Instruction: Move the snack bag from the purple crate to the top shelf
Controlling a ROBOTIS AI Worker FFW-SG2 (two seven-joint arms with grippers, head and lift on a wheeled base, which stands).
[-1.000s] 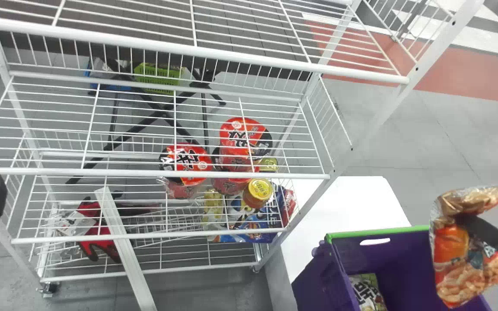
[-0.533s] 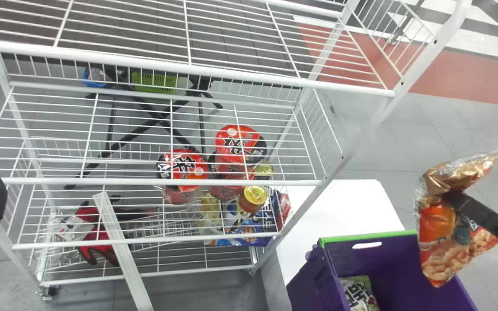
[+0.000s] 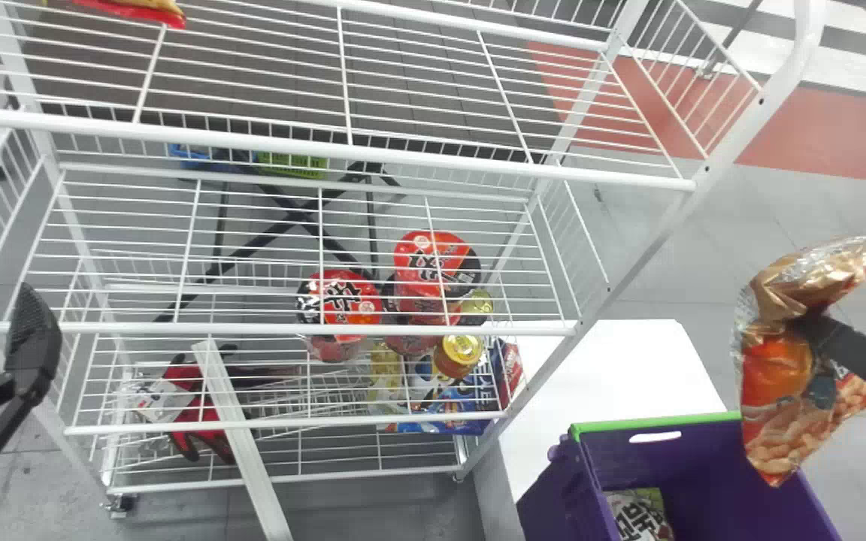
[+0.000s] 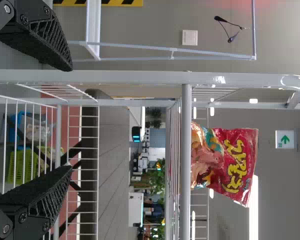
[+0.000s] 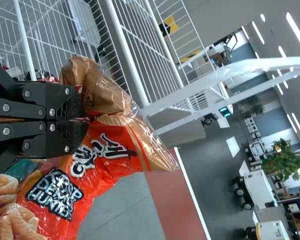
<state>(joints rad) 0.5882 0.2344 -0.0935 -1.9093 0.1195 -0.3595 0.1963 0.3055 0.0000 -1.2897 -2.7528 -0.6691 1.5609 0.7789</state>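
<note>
The right gripper [image 3: 805, 330] has its fingers clenched on the orange-and-gold snack bag [image 3: 771, 391], pinching it near its crumpled gold end, with the orange printed part hanging below the fingertips. Lower than those fingers and a little to their left is the purple crate [image 3: 696, 458] with its green rim, on a white tabletop [image 3: 621, 372]; a green-and-white packet [image 3: 636, 515] lies inside it. The white wire rack's top shelf [image 3: 418, 156] is left of the right fingers and farther forward, the bag well apart from it. The left gripper [image 3: 34, 323] is by the rack's left side, its ridged black fingers spread wide, gripping nothing. Beyond their tips a red snack bag [image 4: 230, 162] (a rather puffy one) sits on the top shelf. Between the two grippers' fingers, lower in the rack, are red instant-noodle cups [image 3: 339, 297] and a yellow-lidded jar [image 3: 459, 353].
</note>
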